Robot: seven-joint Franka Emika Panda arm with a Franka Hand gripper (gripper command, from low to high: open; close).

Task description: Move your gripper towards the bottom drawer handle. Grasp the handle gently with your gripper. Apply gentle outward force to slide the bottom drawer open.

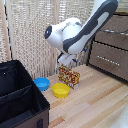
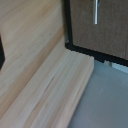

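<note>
Pincer state could not be told: in the exterior view it hung under the white-and-black arm (image 1: 82, 31), its fingers blurred against the box below, and the wrist view showed none of it. It held nothing that could be seen and sat well apart from the dresser.

Largest in the scene, the wooden worktop (image 1: 95, 102) carried everything. The dresser (image 1: 111, 45) stood toward three o'clock in the exterior view, its dark brown drawer fronts stacked. The bottom drawer (image 1: 108, 61) appeared closed, flush with the one above. A black bin (image 1: 20, 95) filled the eight o'clock corner. Near the centre lay a patterned box (image 1: 69, 76), a yellow bowl (image 1: 61, 89) and a blue bowl (image 1: 42, 83), all beneath or just beside the arm's end.

The bottom drawer handle (image 1: 107, 61) showed only as a thin pale line across that front; in the wrist view a bright bar (image 2: 96, 11) appeared at one o'clock on a dark panel.

The likely risks: sweeping low toward three o'clock could knock the box or bowls; the similar bars above could draw the approach to the wrong drawer; and a thin bar, met off-centre, might slip from the fingers when pulled.
</note>
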